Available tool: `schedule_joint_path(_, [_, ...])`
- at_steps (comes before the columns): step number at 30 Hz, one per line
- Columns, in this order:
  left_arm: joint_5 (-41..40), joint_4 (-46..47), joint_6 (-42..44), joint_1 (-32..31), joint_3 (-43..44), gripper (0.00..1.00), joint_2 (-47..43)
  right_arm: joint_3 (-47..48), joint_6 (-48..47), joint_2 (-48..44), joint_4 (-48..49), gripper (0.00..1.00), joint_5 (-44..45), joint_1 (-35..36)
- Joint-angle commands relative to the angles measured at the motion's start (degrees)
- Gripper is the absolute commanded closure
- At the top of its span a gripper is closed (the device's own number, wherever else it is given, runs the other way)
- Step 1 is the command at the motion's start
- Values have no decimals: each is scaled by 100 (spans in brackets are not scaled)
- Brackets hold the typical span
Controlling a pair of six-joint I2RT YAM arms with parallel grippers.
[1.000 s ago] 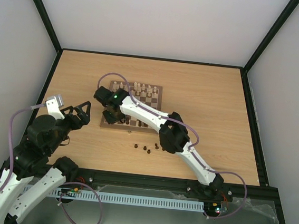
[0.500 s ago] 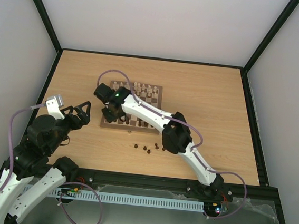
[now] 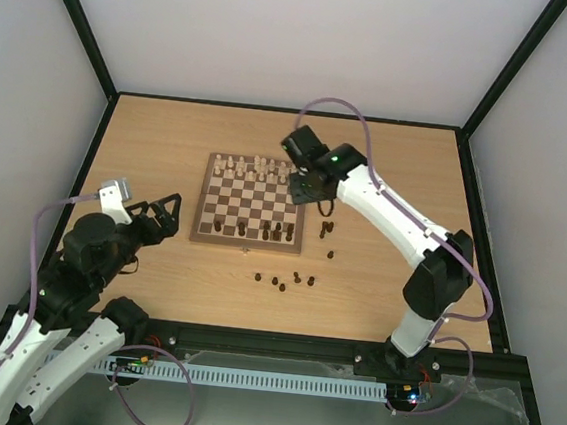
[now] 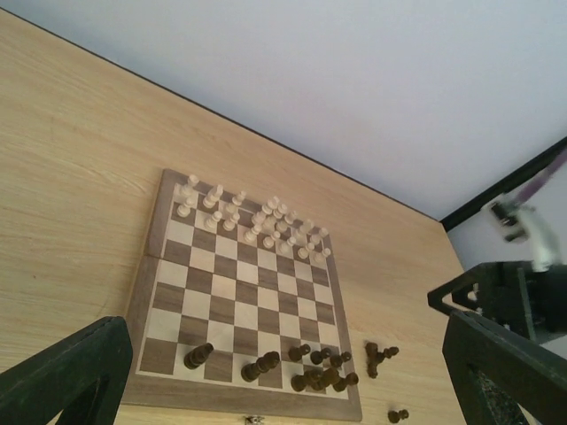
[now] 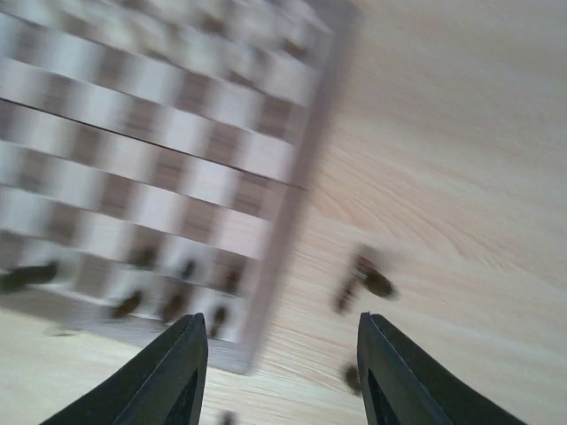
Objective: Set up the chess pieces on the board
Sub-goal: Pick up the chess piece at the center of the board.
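Lining the checkered wooden board, small dark chess pieces.

Robot lab test cell on my feed, no home or shop.

I'm seeing plain white walls boxing in a light wood tabletop, with black frame posts running up the corners. My left arm and right arm, both white and black, are bolted at the near edge. Right there is a slotted cable strip, and purple cables loop off the arms. A chessboard sits mid-table as the work prop, and my left wrist view shows the same wood and white wall behind it.
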Motion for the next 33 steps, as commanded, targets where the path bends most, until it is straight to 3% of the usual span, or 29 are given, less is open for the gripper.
schedule_joint_path(1, [302, 288, 64, 42, -173, 1, 202, -1220, 59, -28, -45, 53, 47, -590])
schedule_joint_path(22, [340, 472, 144, 45, -348, 1, 437, -2148, -147, 805, 807, 60, -374, -1418])
schedule_joint_path(33, [310, 537, 156, 43, -393, 1, 483, -2324, -156, 1002, 1019, 71, -473, -1543])
